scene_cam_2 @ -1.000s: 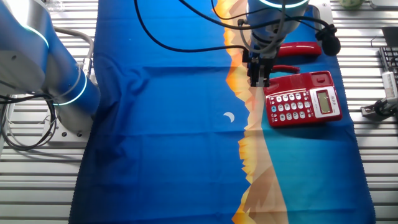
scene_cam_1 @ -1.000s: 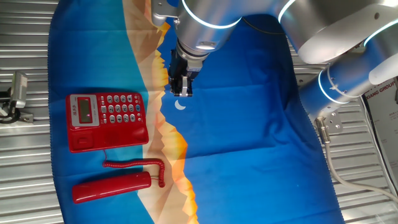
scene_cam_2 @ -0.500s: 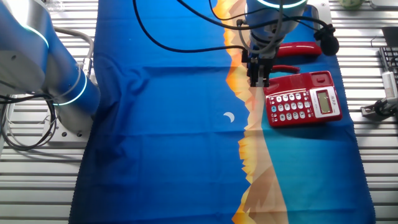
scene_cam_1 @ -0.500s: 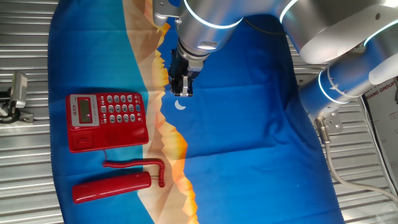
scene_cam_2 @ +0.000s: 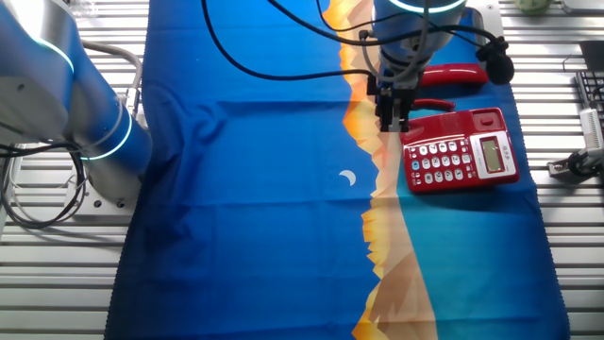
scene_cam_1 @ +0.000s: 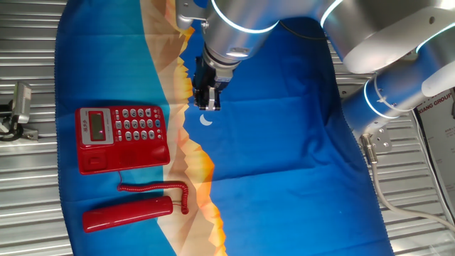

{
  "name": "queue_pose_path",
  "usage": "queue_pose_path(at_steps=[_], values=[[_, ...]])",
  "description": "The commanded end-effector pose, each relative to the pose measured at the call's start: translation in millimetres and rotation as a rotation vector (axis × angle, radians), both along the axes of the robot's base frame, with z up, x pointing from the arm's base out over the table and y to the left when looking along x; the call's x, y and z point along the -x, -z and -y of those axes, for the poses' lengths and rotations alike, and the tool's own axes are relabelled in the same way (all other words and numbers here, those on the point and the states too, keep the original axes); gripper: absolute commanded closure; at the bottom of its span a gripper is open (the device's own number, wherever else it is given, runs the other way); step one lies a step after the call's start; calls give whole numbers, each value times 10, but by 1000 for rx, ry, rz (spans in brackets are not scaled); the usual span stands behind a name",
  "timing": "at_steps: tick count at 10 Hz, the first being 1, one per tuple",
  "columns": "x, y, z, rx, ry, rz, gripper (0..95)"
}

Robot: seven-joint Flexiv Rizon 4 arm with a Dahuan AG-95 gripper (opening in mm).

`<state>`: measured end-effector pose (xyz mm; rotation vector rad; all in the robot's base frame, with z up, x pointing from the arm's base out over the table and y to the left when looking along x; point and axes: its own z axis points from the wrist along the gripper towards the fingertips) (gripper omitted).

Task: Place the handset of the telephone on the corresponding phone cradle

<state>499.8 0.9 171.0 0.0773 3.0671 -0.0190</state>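
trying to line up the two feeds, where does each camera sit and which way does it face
One fixed view: high above, looking down on the blue printed cloth; glossy red bar handset lies nearest the bottom edge, square red telephone base at left. Silver arm enters from upper right, hand over the cloth.
The other fixed view: high on the opposite side; telephone base at right, handset beyond it. Arm base at left, hand beside the phone.
Shared: cloth, phone, handset, hand and the white crescent.

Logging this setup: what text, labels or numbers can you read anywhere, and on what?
"XIANG GROUP", partly cut off, on a sign at the right edge.
Telephone keypad and screen: markings too small to read.
Handset: no text seen.
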Motion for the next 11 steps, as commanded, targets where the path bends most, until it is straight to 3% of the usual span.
queue_pose_path(at_steps=[1,5,11], values=[[0,5,4,2,-11,54,950],[-22,34,-31,1,-8,70,950],[-176,115,-180,6,8,60,950]])
